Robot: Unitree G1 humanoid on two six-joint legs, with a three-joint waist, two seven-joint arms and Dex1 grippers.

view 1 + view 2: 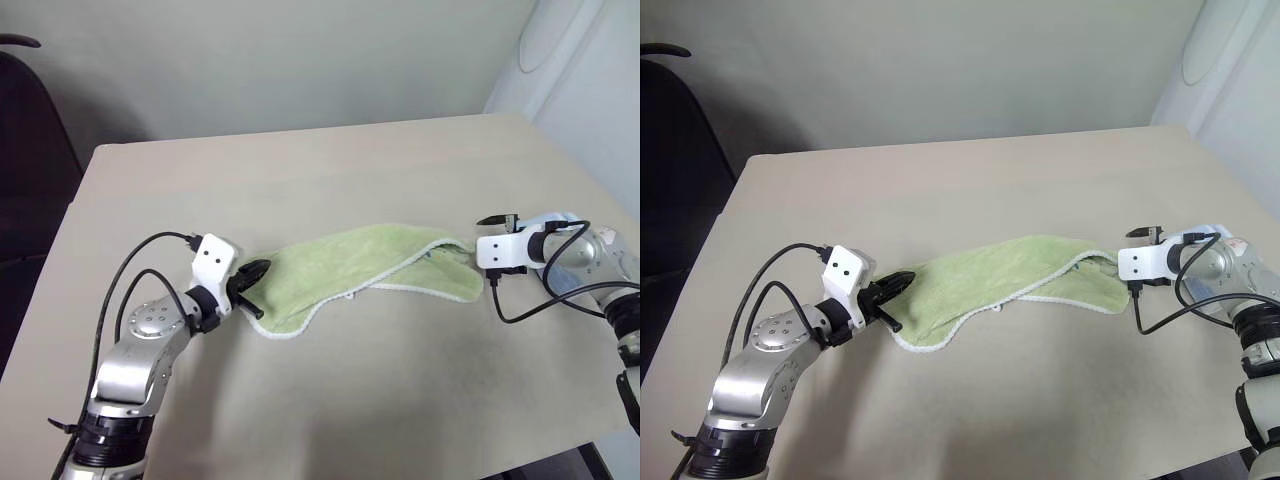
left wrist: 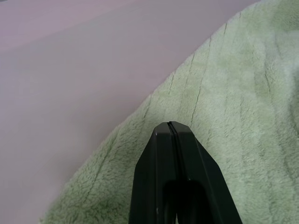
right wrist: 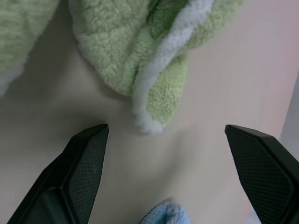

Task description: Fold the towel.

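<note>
Towel [image 1: 365, 262], fluffy green terry, white-edged, bunched lengthwise on smooth table [image 1: 330, 160]

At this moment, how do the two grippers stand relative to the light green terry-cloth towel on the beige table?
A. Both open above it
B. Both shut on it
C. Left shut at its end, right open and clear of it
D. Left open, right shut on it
C: the left gripper has its fingers pressed together at one end of the light green terry-cloth towel, while the right gripper is spread wide, with bare table between fingers and towel corner.

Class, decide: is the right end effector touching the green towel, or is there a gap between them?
Apart. In the right wrist view the right end effector stands wide open, with bare table between its fingers and the towel.
</note>
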